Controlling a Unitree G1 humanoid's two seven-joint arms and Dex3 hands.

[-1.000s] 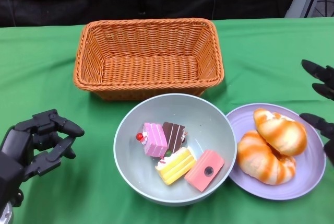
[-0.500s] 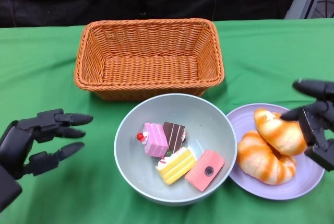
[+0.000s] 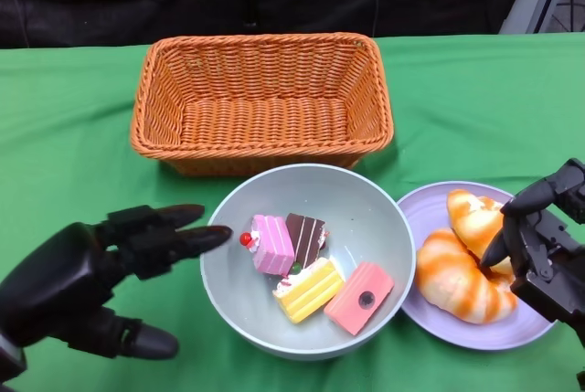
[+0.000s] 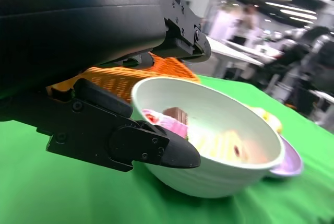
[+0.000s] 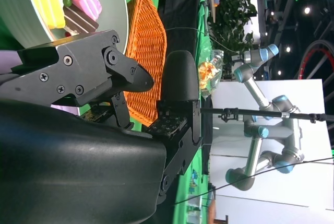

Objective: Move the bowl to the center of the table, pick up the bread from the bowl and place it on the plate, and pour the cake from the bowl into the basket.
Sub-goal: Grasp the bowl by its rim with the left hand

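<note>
Two of the three jobs look finished to me, judging from how things lie. My left hand (image 3: 87,287) is open and holds nothing, its fingers (image 3: 187,237) spread and reaching toward the near left rim of the bowl (image 3: 379,227); the left wrist view shows one fingertip just beside the bowl's outer wall, though I cannot tell whether it touches. My right hand (image 3: 544,250) hangs over the right edge of the plate (image 3: 416,209) with its fingers curled downward beside the bread (image 3: 457,278); nothing seems to be in it, but I cannot say for sure how far closed it is, nor whether a fingertip rests on the bread. The bowl sits on the green counter (image 3: 475,100) roughly in the middle, right in front of the basket (image 3: 260,100) and touching or nearly touching the plate on its right, so I judge the move to the center done. Both pieces of bread lie on the plate and none is left in the bowl, so that step looks done as well. Still to do is the pour: four pieces of cake (image 3: 306,269) lie in the bottom of the bowl, and I see nothing in the basket. I judge the step in hand to be taking hold of the bowl so I can lift it and tip it over the basket.
</note>
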